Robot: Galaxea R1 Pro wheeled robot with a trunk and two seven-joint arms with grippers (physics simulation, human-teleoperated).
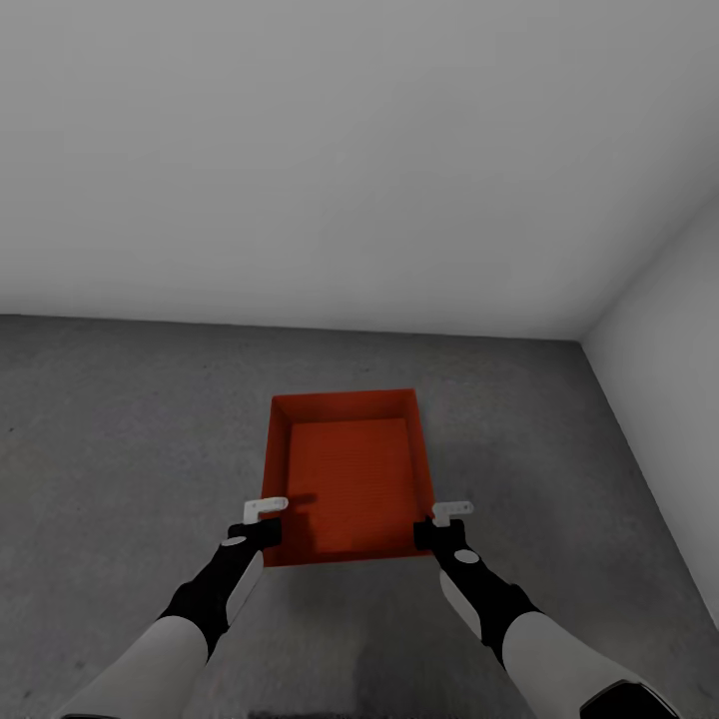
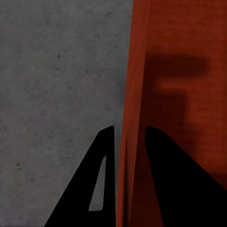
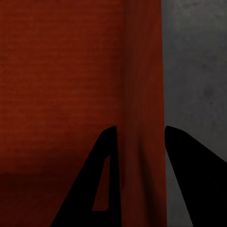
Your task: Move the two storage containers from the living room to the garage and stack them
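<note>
One orange-red storage container (image 1: pixel 350 479) is open-side up between my grippers over the dark grey concrete garage floor (image 1: pixel 120 449), and I cannot tell if it touches the floor. My left gripper (image 1: pixel 267 509) straddles its left wall near the front corner. In the left wrist view the gripper (image 2: pixel 129 128) has its dark fingers pressed close on either side of the thin red wall (image 2: pixel 132 71). My right gripper (image 1: pixel 451 511) straddles the right wall the same way. In the right wrist view the gripper (image 3: pixel 140 127) has the wall (image 3: pixel 144 71) filling its gap. A second container is out of view.
A plain white wall (image 1: pixel 300 150) stands beyond the container. A second white wall (image 1: pixel 669 330) closes the right side, and the two meet in a corner at the far right. Bare concrete (image 2: pixel 56 71) spreads to the left and in front.
</note>
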